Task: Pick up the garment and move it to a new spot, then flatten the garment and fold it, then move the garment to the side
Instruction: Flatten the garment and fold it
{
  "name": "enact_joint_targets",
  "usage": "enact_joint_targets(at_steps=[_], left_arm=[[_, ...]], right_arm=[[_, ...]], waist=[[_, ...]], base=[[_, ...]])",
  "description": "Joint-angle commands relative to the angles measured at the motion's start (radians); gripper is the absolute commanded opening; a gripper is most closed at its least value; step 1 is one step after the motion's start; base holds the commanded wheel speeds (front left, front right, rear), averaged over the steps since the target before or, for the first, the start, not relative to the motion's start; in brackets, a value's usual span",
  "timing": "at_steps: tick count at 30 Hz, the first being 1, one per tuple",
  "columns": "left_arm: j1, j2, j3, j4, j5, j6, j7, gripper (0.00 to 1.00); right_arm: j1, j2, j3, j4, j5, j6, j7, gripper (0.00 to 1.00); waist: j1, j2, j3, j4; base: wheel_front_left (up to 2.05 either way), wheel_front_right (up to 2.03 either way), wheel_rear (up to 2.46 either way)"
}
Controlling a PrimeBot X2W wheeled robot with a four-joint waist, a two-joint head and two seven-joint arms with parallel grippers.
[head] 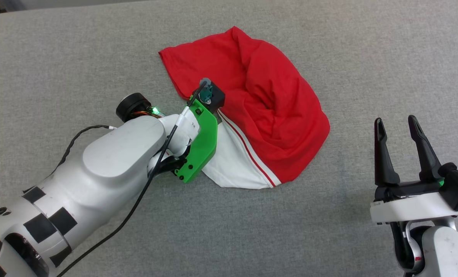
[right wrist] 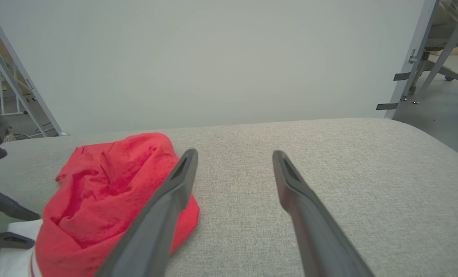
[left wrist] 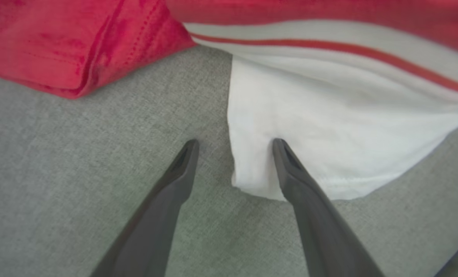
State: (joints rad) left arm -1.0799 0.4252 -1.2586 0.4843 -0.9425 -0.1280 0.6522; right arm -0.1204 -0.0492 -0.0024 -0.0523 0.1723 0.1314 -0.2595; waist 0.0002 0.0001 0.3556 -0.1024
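Left gripper [left wrist: 234, 144]: 2 fingers spread, straddling left edge of white sleeve [left wrist: 328, 127]; 1 tip over cloth, 1 over grey surface [head: 328, 231]. Garment [head: 263, 96] lies crumpled at centre. Right gripper [head: 396, 123]: fingers spread, empty, well right of garment.

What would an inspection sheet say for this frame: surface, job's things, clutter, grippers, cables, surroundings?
Surface: grey woven fabric top, flat.
Job's things: garment crumpled in a heap, its white sleeve spread on the near side.
Clutter: nothing seen.
Grippers: left gripper open, fingers straddling the white sleeve's edge; right gripper open, apart from the garment.
Cables: black cable running along the left arm.
Surroundings: pale wall, metal frame post, wheeled chair base.
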Motion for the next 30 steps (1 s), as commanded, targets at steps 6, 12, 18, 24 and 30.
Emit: enact_joint_targets(at_steps=[6, 12, 18, 24, 30], left_arm=[[0.058, 0.010, -0.021, -0.005, 0.075, -0.003, 0.100, 1.00], [0.099, 0.023, -0.021, -0.073, 0.121, -0.003, 0.048, 0.00], [0.075, 0.027, -0.008, -0.085, 0.154, -0.003, -0.240, 0.00], [0.144, 0.057, 0.108, -0.097, 0.113, 0.055, -0.505, 0.00], [0.304, 0.153, 0.219, -0.191, 0.019, 0.162, -0.653, 0.00]], right_arm=[[-0.033, -0.001, 0.005, -0.002, 0.011, -0.001, -0.002, 1.00], [-0.023, -0.001, -0.016, 0.005, 0.005, -0.001, -0.002, 1.00], [0.000, -0.001, -0.016, 0.013, -0.011, -0.001, -0.002, 1.00], [0.038, -0.001, -0.024, 0.017, -0.014, -0.001, -0.002, 1.00], [0.075, -0.001, -0.031, 0.015, -0.025, -0.001, -0.002, 1.00]], waist=[[-0.0002, -0.0001, 0.043, -0.030], [-0.0002, -0.0001, 0.022, -0.007], [-0.0002, -0.0001, -0.038, 0.035], [-0.0002, -0.0001, -0.104, 0.075], [-0.0002, -0.0001, -0.144, 0.118]], base=[[0.00, 0.00, 0.00], [0.00, 0.00, 0.00], [0.00, 0.00, 0.00], [0.00, 0.00, 0.00], [0.00, 0.00, 0.00]])
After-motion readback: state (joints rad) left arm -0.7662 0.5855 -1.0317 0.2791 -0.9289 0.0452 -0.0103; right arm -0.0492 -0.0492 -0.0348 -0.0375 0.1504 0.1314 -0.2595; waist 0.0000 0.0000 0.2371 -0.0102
